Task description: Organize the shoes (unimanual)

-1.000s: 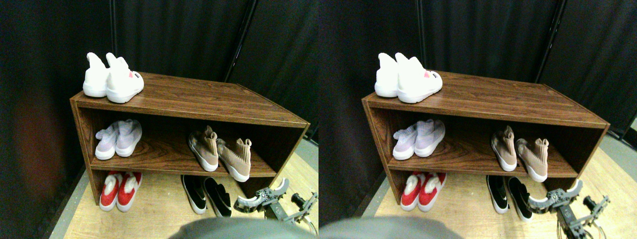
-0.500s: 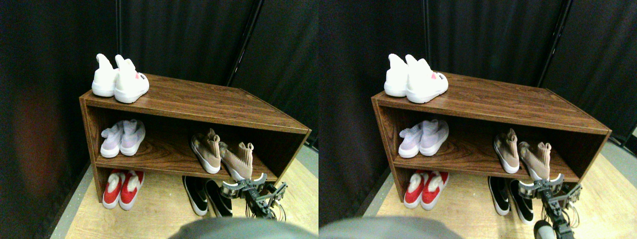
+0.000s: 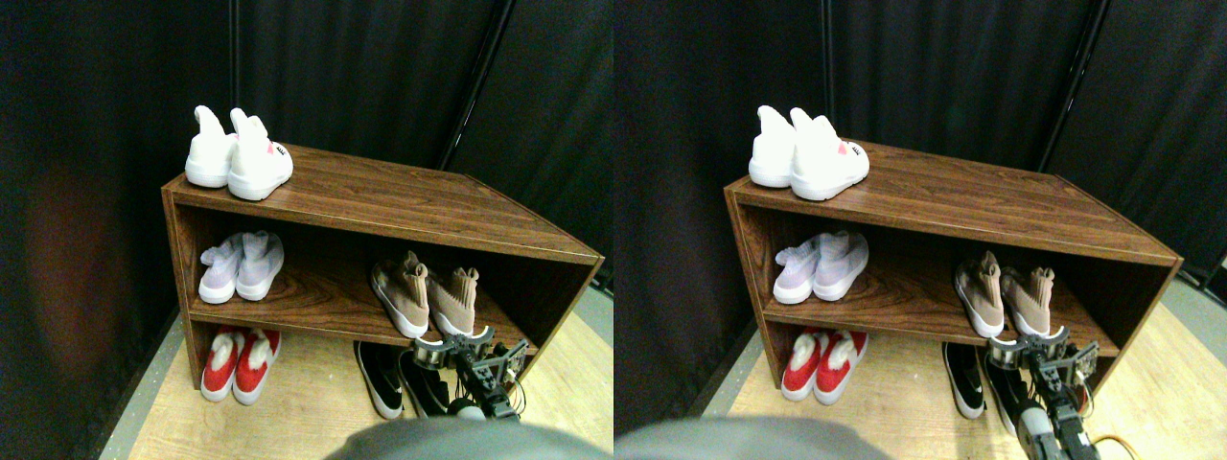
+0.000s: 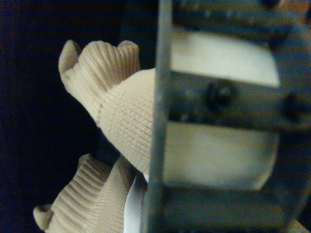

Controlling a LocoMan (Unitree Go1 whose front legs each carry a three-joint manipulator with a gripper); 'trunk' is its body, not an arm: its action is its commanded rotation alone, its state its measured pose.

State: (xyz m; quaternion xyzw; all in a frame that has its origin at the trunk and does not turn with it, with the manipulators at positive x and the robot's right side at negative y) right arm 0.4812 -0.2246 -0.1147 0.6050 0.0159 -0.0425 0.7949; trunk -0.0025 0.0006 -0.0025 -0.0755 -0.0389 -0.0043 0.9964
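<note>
Wood shoe rack (image 3: 383,196) w/ a top board, one inner shelf and floor space under it. Top board, left end: white pair (image 3: 235,153), side by side, heels toward the camera. Inner shelf, left: pale lilac pair (image 3: 242,266), touching each other. Inner shelf, right: tan knit sock-shoes (image 3: 427,297) w/ white soles, the two close together, toes toward the front edge; the right-hand one sits just at the shelf lip. Floor level, left: red pair (image 3: 236,361) w/ white tops, partly under the shelf. Floor level, mid: black slip-ons (image 3: 393,376) w/ white soles, pointing out from under the rack onto the light wood floor (image 3: 297,412).

Right gripper (image 3: 455,345) is up at the shelf's front edge, right at the toe of the right-hand tan shoe, above the black pair. In the wrist view the dark jaw frame (image 4: 218,121) fills much of the pic, w/ a smooth pale surface showing thru its openings and both ribbed cuffs of the tan shoes beside it. Can't tell how wide the jaws are or whether they have hold of the shoe
</note>
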